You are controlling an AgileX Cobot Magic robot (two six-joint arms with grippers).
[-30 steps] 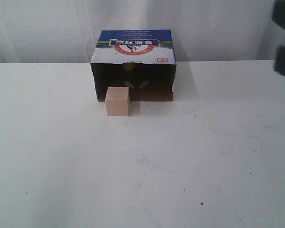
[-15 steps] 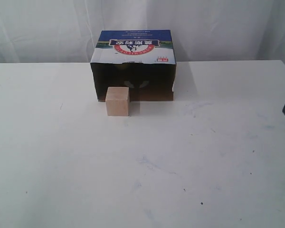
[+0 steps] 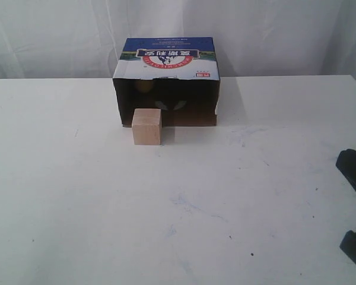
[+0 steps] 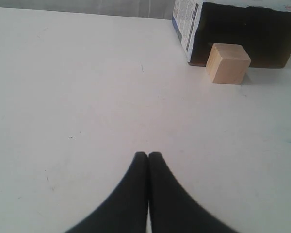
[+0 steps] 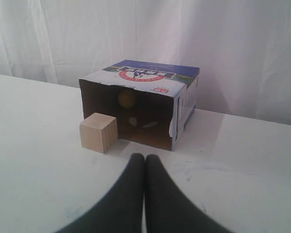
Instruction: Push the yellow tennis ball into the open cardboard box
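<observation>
ball point(image 5: 127, 99) sits inside the box point(image 5: 144, 109), deep in its dark interior and off to the side that the cube point(image 5: 99, 132) stands before. the right wrist view shows it best, as a round yellow shape against the back wall. in the exterior view the ball point(image 3: 144, 86) is only a dim yellowish patch at the upper left of the opening. the left wrist view looks at the box point(image 4: 233, 29) from an angle: it shows a printed side wall, which the other views barely show, and the inside reads as plain black.

in the exterior view the box stands at upper centre of the frame on the white table point(image 3: 77, 208), its opening toward the camera and its blue printed top up. the cube stands on the table just outside the opening, at its left part, apart from the ball.

left gripper point(image 4: 148, 156) has its fingers pressed together with nothing between them, over bare table, well apart from the cube. right gripper point(image 5: 145, 158) is likewise closed and empty, pointing at the opening. only the exterior view shows the right arm point(image 3: 354, 169), dark, at the lower right edge.
</observation>
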